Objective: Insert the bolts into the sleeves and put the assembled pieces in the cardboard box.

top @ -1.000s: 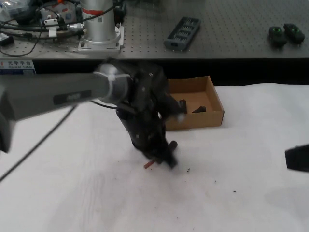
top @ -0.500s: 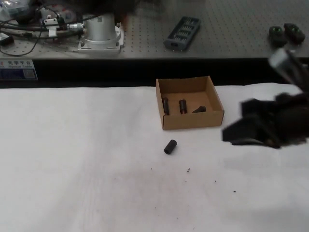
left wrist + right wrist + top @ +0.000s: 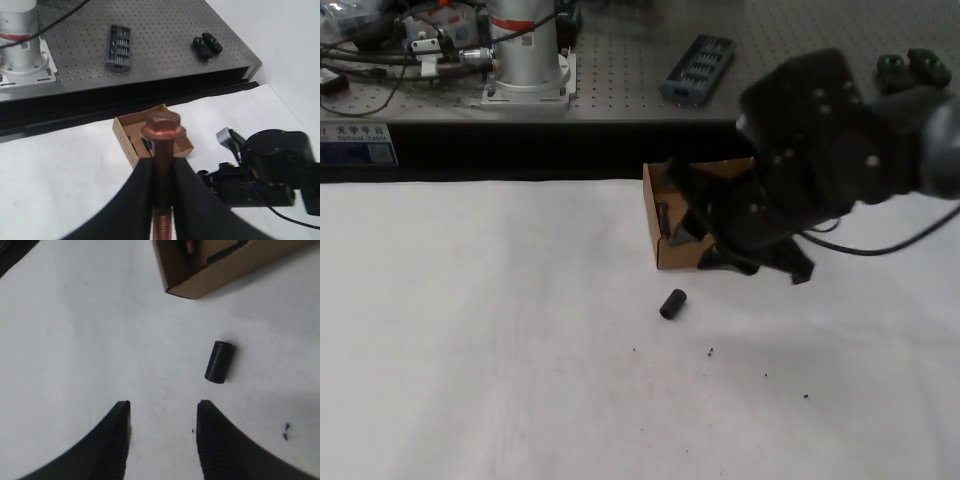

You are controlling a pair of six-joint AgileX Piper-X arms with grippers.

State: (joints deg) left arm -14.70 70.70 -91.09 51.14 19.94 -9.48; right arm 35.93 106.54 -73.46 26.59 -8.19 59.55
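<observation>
My left gripper [image 3: 162,166] is shut on a copper hex-head bolt [image 3: 163,129], held upright high above the bench. A short black sleeve [image 3: 219,361] lies alone on the white cloth, in the high view [image 3: 672,303] just in front of the cardboard box [image 3: 658,225]. My right gripper [image 3: 162,426] is open and hovers above the cloth, a little short of the sleeve and off to one side. The right arm [image 3: 810,150] hangs over the box and hides most of it. Dark pieces lie inside the box [image 3: 225,270].
The white cloth [image 3: 470,350] covers the front of the bench. Behind it, a perforated metal plate carries a silver post base [image 3: 525,60], a black bit holder [image 3: 698,68], two black knobs [image 3: 915,68] and cables at the far left.
The arm that was down at the sleeve has lifted out of the high view. The right arm came in from the right and now hangs over the box. The sleeve stayed put.
</observation>
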